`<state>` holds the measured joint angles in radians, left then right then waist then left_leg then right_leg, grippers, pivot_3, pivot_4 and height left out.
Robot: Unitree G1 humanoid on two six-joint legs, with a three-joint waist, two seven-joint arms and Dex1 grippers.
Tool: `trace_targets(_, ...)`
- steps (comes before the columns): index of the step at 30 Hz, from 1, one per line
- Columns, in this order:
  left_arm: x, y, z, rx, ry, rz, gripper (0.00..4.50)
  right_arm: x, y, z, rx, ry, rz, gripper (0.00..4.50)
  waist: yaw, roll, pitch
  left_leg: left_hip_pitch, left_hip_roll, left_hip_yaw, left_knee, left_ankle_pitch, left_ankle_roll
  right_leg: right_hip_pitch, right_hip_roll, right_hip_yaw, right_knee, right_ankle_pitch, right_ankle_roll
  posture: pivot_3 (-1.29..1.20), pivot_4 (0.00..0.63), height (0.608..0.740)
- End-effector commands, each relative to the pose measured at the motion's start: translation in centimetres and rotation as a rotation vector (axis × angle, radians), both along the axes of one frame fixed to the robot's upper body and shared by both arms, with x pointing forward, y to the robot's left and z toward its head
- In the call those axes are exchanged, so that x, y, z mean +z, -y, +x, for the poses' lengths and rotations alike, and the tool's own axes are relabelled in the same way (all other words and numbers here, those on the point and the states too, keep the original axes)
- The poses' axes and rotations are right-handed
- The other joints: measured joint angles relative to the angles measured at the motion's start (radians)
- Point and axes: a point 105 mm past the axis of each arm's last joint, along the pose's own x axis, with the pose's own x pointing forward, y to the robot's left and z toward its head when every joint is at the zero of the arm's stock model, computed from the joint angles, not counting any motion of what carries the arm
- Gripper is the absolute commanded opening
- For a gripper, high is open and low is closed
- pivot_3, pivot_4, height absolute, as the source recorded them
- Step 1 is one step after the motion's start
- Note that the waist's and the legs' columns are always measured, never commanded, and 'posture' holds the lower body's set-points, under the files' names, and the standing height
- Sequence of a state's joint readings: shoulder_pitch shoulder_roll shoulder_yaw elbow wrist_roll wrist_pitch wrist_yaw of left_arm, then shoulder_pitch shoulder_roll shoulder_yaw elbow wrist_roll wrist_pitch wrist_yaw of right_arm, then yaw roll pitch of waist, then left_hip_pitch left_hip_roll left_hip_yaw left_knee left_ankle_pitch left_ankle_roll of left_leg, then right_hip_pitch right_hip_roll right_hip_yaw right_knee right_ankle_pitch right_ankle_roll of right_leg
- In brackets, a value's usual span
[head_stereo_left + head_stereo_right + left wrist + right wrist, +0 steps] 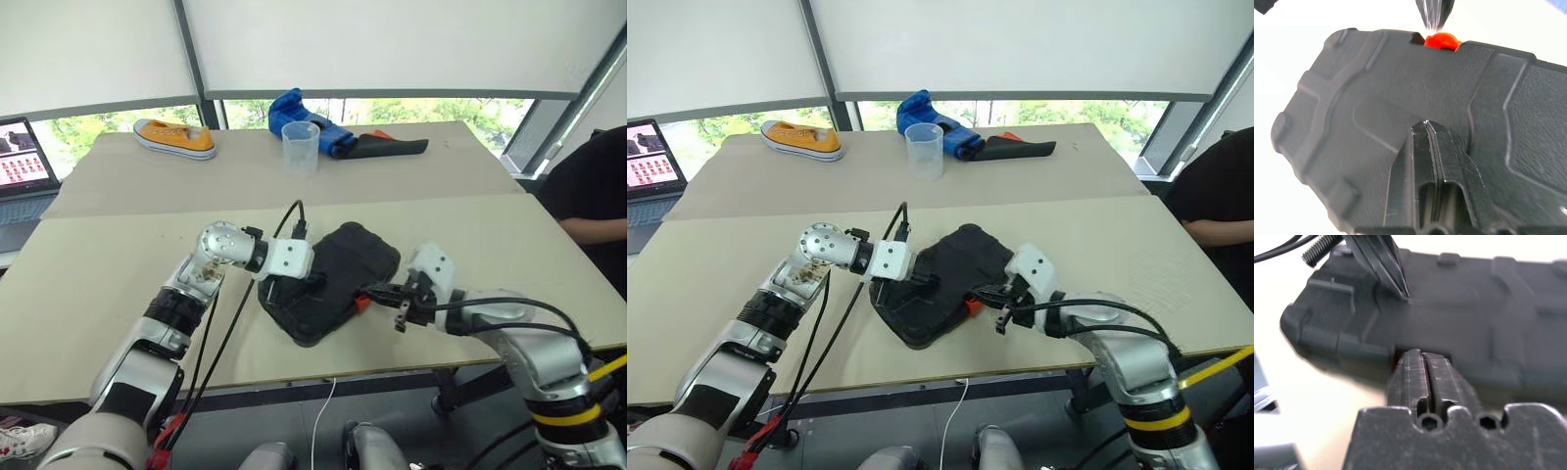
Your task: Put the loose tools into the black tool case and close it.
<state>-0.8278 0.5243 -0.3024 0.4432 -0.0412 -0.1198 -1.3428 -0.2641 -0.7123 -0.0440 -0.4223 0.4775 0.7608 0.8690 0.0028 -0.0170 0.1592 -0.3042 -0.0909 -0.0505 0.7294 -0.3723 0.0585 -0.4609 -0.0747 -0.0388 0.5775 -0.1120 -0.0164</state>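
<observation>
I see my left claw [315,281] at centre frame, fingers pressed together, holding nothing, tips on the closed lid of the black tool case [333,284], which hides its contents. The case sits near the bench [98,323] front edge. Right claw [377,292], fingers together, empty, sits by the orange latch [361,304].

Black tool case [328,279], orange latch [1442,40]; yellow-orange shoe [174,137]; blue cloth [299,117]; beige table [118,264].
</observation>
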Motion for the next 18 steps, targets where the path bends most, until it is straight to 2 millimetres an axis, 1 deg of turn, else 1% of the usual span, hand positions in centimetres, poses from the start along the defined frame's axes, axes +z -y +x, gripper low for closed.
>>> trace_targets(1,0.3,-4.5,-0.9,0.141,-0.212,-0.041,1.45,2.4,1.6,-2.0,0.086,0.030,-0.011,1.80,-0.016,0.000,0.000,0.000,0.000,0.000,-0.001,0.000,0.000,0.000,0.000,0.000,0.000,-0.001,0.000,0.00,0.150,0.724)
trace_targets(2,0.9,-6.0,-1.4,0.172,-0.236,-0.053,1.79,2.7,2.5,-2.4,0.096,0.023,-0.027,2.13,-0.020,0.000,0.000,0.000,0.001,0.000,-0.002,0.000,0.000,-0.001,0.000,0.000,0.000,-0.004,0.003,0.00,0.150,0.724)
trace_targets(5,2.5,-10.1,-3.4,0.265,-0.327,-0.076,2.86,3.8,5.1,-3.2,0.122,-0.019,-0.061,3.20,-0.026,0.000,0.001,-0.001,0.002,0.001,-0.004,0.000,-0.001,-0.004,0.001,0.000,0.001,-0.004,0.002,0.00,0.150,0.724)
trace_targets(7,2.9,-12.8,-4.9,0.338,-0.388,-0.058,3.50,4.5,6.2,-3.9,0.164,-0.058,-0.072,3.80,-0.025,0.001,0.003,-0.002,0.002,0.001,-0.004,0.000,-0.001,-0.006,0.001,-0.001,0.001,-0.003,-0.001,0.00,0.150,0.724)
trace_targets(8,3.0,-14.3,-5.8,0.377,-0.406,-0.039,3.96,4.9,6.6,-4.2,0.181,-0.072,-0.075,4.21,-0.021,0.001,0.003,-0.004,0.001,0.001,-0.004,0.000,-0.001,-0.007,0.001,-0.001,0.001,-0.003,-0.001,0.00,0.150,0.724)
trace_targets(9,3.2,-15.4,-6.5,0.410,-0.415,-0.024,4.24,5.3,6.9,-4.3,0.193,-0.074,-0.083,4.48,-0.018,0.001,0.003,-0.004,0.001,0.001,-0.004,0.000,0.000,-0.008,0.001,-0.001,0.001,-0.003,-0.001,0.00,0.150,0.724)
trace_targets(10,3.5,-16.6,-7.2,0.451,-0.427,-0.018,4.45,5.7,7.2,-4.1,0.192,-0.062,-0.093,4.50,-0.017,0.001,0.003,-0.005,0.001,0.001,-0.004,-0.001,0.000,-0.008,0.001,-0.002,0.001,-0.003,-0.002,0.00,0.150,0.724)
trace_targets(11,4.0,-17.5,-7.9,0.488,-0.448,-0.024,4.45,6.0,7.6,-3.8,0.185,-0.052,-0.099,4.50,-0.016,0.001,0.003,-0.006,0.001,0.001,-0.004,-0.001,0.000,-0.009,0.000,-0.002,0.000,-0.003,-0.001,0.00,0.150,0.724)
trace_targets(13,4.5,-18.5,-9.0,0.516,-0.452,-0.032,4.45,6.5,8.1,-3.3,0.177,-0.019,-0.105,4.50,-0.012,0.001,0.005,-0.008,0.001,0.001,-0.004,-0.001,0.000,-0.011,0.000,-0.002,0.000,-0.003,-0.001,0.00,0.150,0.724)
trace_targets(14,4.7,-18.8,-9.3,0.536,-0.438,-0.047,4.45,6.6,8.2,-3.1,0.180,0.007,-0.114,4.50,-0.008,0.001,0.005,-0.009,0.000,0.001,-0.004,-0.001,0.000,-0.011,-0.001,-0.003,0.000,-0.003,-0.001,0.00,0.150,0.724)
trace_targets(18,5.1,-18.8,-9.4,0.597,-0.384,-0.130,4.45,6.4,8.1,-2.9,0.208,-0.021,-0.092,4.50,0.004,0.002,0.007,-0.011,0.000,0.000,-0.004,-0.001,-0.001,-0.013,-0.001,-0.003,0.000,-0.004,-0.001,0.00,0.150,0.724)
